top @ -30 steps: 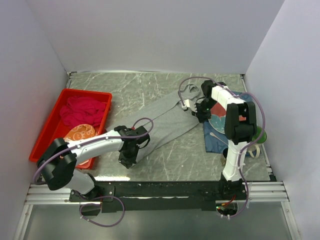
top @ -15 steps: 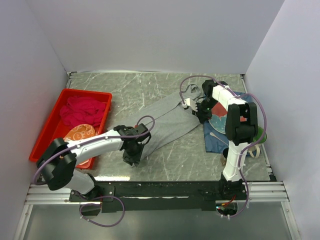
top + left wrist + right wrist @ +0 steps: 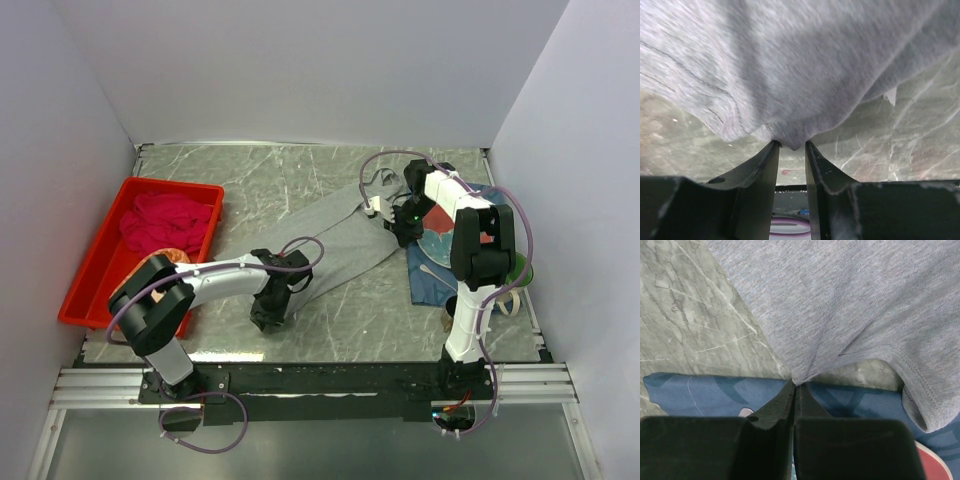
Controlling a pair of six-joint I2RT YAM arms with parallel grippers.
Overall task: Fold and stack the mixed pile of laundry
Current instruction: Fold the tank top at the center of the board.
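Diagonally, long grey garment [image 3: 335,240] — right pincer [image 3: 793,385] clenched on it, left pincer [image 3: 790,148] ajar, hold unclear.

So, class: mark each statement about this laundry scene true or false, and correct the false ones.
1. The grey garment lies stretched across the table, outside the red tray. True.
2. The right gripper is open and empty. False: it is shut on a fold of the grey garment.
3. The crimson shirt sits in the red tray. True.
4. The orange-and-white cloth is spread on the table. False: it lies in the red tray, beside the crimson shirt.
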